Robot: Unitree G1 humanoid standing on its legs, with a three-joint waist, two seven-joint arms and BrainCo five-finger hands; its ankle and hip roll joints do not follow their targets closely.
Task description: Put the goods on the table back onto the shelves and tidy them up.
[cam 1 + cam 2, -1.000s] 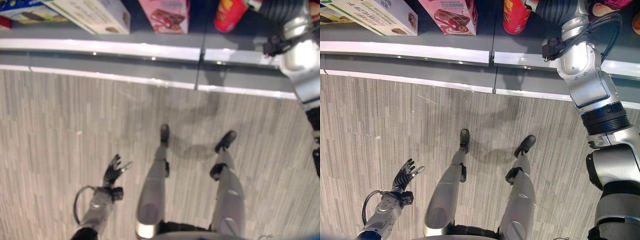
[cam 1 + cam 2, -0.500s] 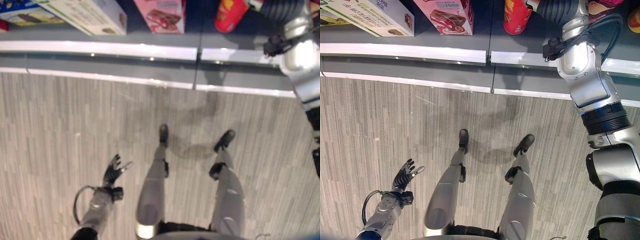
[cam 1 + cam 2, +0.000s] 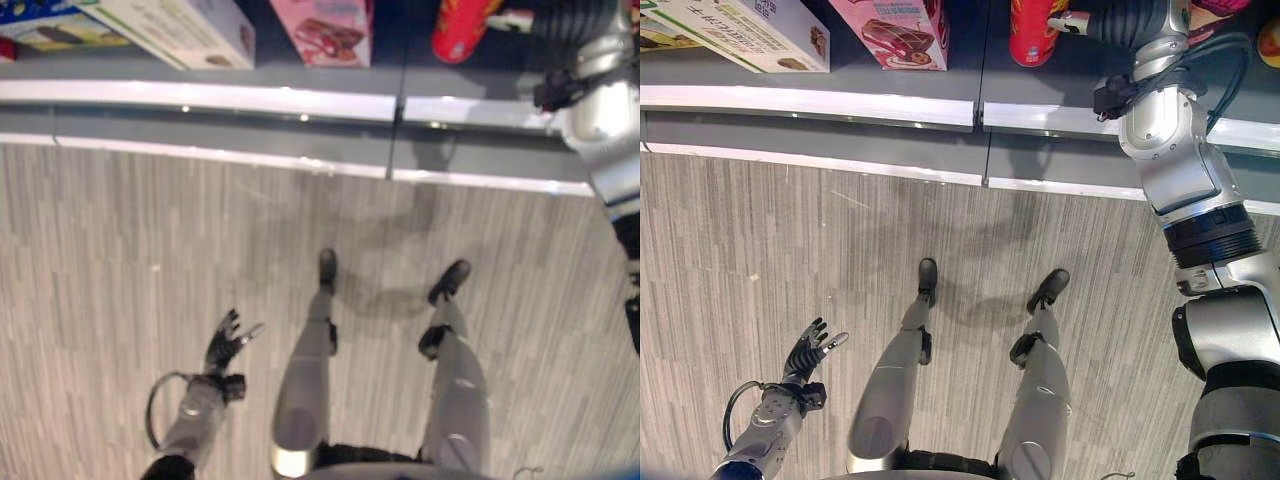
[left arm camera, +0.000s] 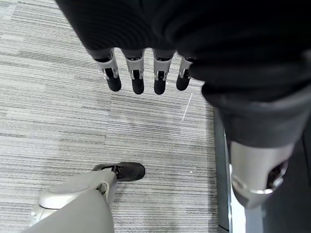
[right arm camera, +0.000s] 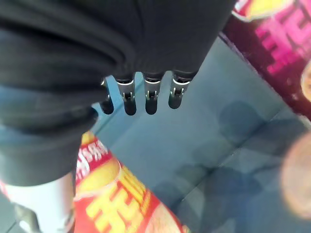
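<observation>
My right hand [image 3: 1072,20] is at the shelf [image 3: 840,100], fingers straight, apparently touching the red can [image 3: 1032,28] without grasping it. My left hand [image 3: 810,352] hangs low, fingers spread, empty.

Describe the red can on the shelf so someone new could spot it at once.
Find the grey shelf along the top of the head views. Right of the pink box, beside the right hand, stands the red can: the one round red container among flat boxes.
</observation>
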